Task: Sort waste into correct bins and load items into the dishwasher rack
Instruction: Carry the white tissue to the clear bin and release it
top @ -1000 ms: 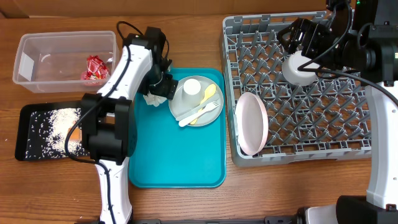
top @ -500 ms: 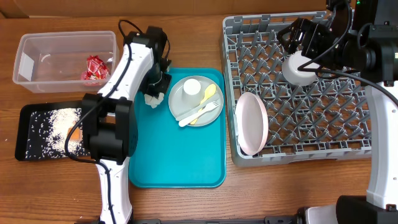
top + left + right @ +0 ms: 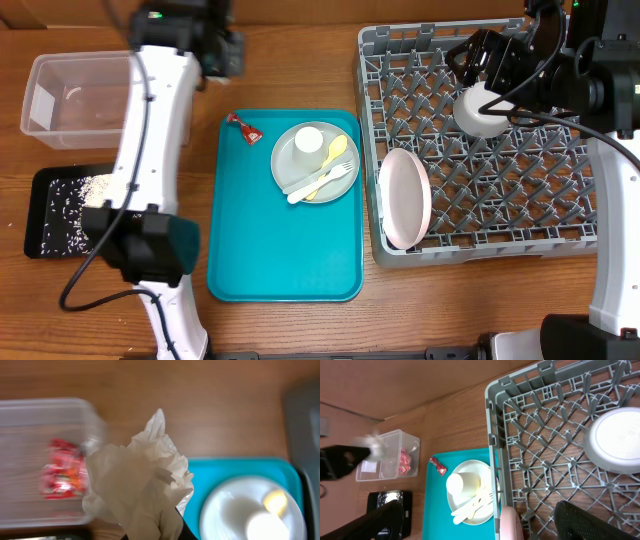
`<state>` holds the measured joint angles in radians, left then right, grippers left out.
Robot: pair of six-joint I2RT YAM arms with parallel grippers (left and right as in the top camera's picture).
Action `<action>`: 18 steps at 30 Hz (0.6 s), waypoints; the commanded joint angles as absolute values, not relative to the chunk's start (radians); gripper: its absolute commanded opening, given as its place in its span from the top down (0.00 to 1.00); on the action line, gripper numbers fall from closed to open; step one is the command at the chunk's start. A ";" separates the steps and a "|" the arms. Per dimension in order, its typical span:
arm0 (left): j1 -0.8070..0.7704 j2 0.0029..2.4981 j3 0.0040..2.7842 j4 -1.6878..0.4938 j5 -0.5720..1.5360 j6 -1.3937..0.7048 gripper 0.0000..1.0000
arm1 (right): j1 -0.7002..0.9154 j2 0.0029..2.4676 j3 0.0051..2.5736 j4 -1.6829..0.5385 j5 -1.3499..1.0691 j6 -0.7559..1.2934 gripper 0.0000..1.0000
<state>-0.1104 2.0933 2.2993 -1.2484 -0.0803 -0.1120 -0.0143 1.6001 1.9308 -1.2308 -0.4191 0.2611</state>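
My left gripper (image 3: 215, 50) is raised over the bare wood just right of the clear tub (image 3: 60, 95) and is shut on the crumpled white napkin (image 3: 145, 480), which hides its fingertips. One red wrapper (image 3: 62, 467) lies in the tub, another red wrapper (image 3: 243, 127) on the teal tray (image 3: 285, 250). The grey plate (image 3: 300, 175) holds the white cup (image 3: 308, 140), the yellow spoon (image 3: 335, 152) and the fork (image 3: 325, 182). My right gripper (image 3: 490, 55) hangs open over the dishwasher rack (image 3: 480, 250), above the upturned white bowl (image 3: 483, 110). A pale pink plate (image 3: 405, 198) stands on edge in the rack.
The black tray (image 3: 45, 240) with loose rice (image 3: 95, 187) lies left of the teal tray, partly under my left arm. The rack fills the right side. Bare wood shows in front of the trays.
My left gripper shut on the napkin, lifted it off the teal tray and swung up and left toward the tub. A red wrapper now shows where the napkin lay. The right arm stayed still.
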 commanded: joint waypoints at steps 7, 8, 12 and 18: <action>0.135 2.155 2.312 -1.143 -0.247 -0.204 0.93 | -0.018 1.588 1.951 -1.228 -0.419 0.263 0.00; 0.157 2.165 2.312 -1.126 -0.247 -0.200 0.92 | -0.018 1.588 1.951 -1.228 -0.419 0.263 0.00; 0.233 2.206 2.312 -1.084 -0.247 -0.182 0.57 | -0.018 1.588 1.951 -1.228 -0.419 0.263 0.00; 0.295 2.202 2.317 -1.095 -0.243 -0.172 0.00 | -0.018 1.588 1.951 -1.228 -0.419 0.263 0.00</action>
<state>0.2825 2.2127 2.3028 -1.0870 -0.2295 -0.1810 -0.0143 1.6001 1.9308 -1.2312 -0.4191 0.2611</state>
